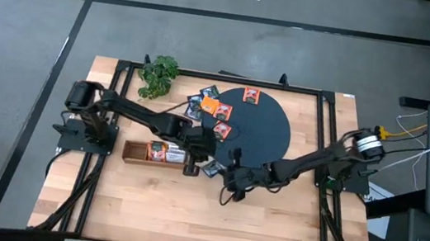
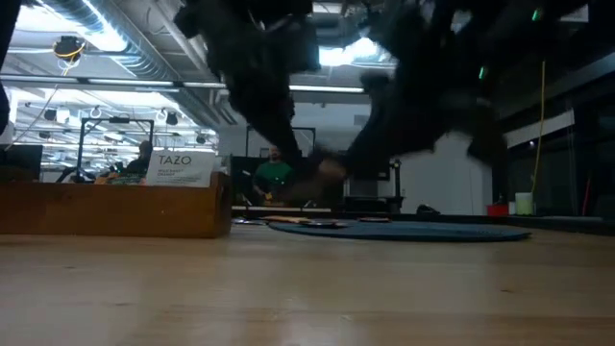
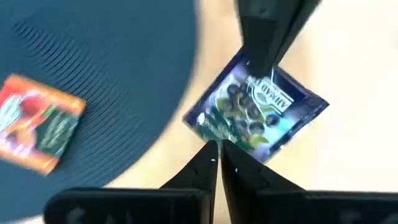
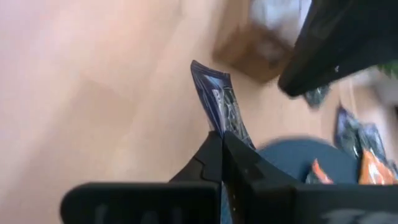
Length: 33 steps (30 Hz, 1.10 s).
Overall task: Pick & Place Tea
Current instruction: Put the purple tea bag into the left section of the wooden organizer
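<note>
One dark blue tea sachet (image 3: 255, 109) hangs between my two grippers over the bare wood, just off the near edge of the dark disc (image 1: 266, 140). My left gripper (image 3: 219, 152) is shut near its one side, not holding it. My right gripper (image 4: 221, 138) is shut on the opposite side and shows in the left wrist view as dark fingers (image 3: 264, 43). In the high view the sachet (image 1: 210, 168) sits between the left gripper (image 1: 202, 159) and the right gripper (image 1: 223, 174). More tea sachets, orange (image 1: 223, 112) and dark (image 1: 199, 102), lie flat on the disc's far left part. My left gripper is empty, close to the sachet. The sachet's printed face is turned toward this arm's wrist camera. My right gripper pinches the sachet between its shut fingers. In its own view the sachet (image 4: 217, 102) shows edge-on and sticks out past the fingertips, above the table.
A long wooden tray (image 1: 134, 151) with sachets in it stands left of the grippers. A green plant (image 1: 158, 76) sits at the far left. An orange sachet (image 3: 40, 121) lies on the disc close by. Bare wood (image 1: 186, 217) stretches toward the near edge.
</note>
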### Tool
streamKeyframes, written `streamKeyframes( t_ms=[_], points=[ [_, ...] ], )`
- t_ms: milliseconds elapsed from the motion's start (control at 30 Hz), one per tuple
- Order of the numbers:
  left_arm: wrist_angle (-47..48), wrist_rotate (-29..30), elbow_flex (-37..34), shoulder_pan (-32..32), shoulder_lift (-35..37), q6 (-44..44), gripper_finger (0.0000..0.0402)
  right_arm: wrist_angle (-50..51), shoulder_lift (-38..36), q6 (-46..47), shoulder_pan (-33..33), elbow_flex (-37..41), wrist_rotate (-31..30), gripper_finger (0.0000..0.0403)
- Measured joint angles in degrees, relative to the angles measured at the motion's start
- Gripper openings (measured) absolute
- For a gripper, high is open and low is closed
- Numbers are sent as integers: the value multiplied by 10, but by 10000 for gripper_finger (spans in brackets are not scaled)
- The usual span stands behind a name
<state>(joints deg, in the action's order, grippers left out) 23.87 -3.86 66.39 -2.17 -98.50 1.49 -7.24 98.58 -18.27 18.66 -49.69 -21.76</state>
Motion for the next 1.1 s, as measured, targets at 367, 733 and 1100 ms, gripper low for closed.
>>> streamKeyframes(
  t_ms=[367, 733, 1100],
  points=[
    [-44, -168, 1, 0, 118, -4, 36, 96, -159, -11, 41, -1, 81, 2],
    [-138, -313, 2, 64, 116, 193, 131, 92, -179, -194, 160, 0, -132, 1],
    [-242, -347, 2, 104, 60, 419, 209, 79, -180, -336, 187, 0, -322, 1]
  ],
)
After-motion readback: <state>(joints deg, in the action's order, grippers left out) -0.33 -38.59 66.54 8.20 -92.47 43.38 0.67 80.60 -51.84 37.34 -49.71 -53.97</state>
